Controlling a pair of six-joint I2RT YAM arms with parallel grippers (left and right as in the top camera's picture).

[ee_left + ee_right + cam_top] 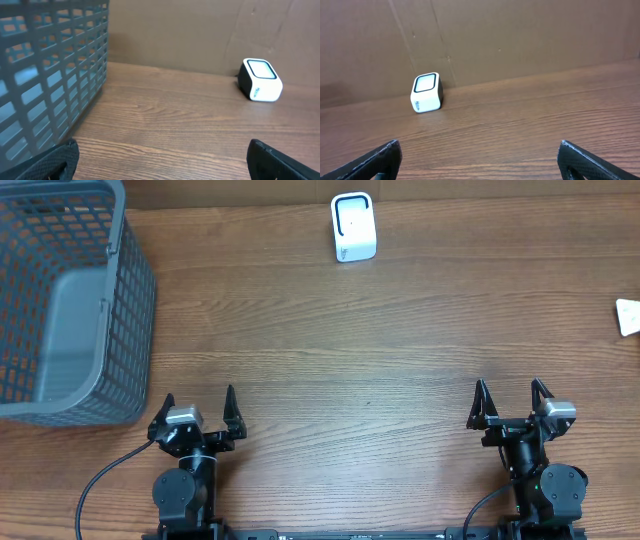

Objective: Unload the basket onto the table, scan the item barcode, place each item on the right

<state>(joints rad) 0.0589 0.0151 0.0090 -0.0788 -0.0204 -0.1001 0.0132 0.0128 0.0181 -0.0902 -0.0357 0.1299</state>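
Observation:
A small white barcode scanner (353, 227) with a dark-framed window stands at the far middle of the wooden table; it also shows as the scanner (260, 80) in the left wrist view and the scanner (426, 92) in the right wrist view. No item with a barcode shows plainly. My left gripper (200, 396) hovers near the front edge at the left, open and holding nothing (162, 150). My right gripper (509, 385) hovers near the front edge at the right, also open with only bare wood between its fingers (479, 146).
A large grey mesh basket (60, 300) fills the far left, just beyond the left gripper, and it looms as the basket (45, 75) in that wrist view. A pale object (628, 316) is cut off by the right edge. A brown cardboard wall (520, 35) backs the table.

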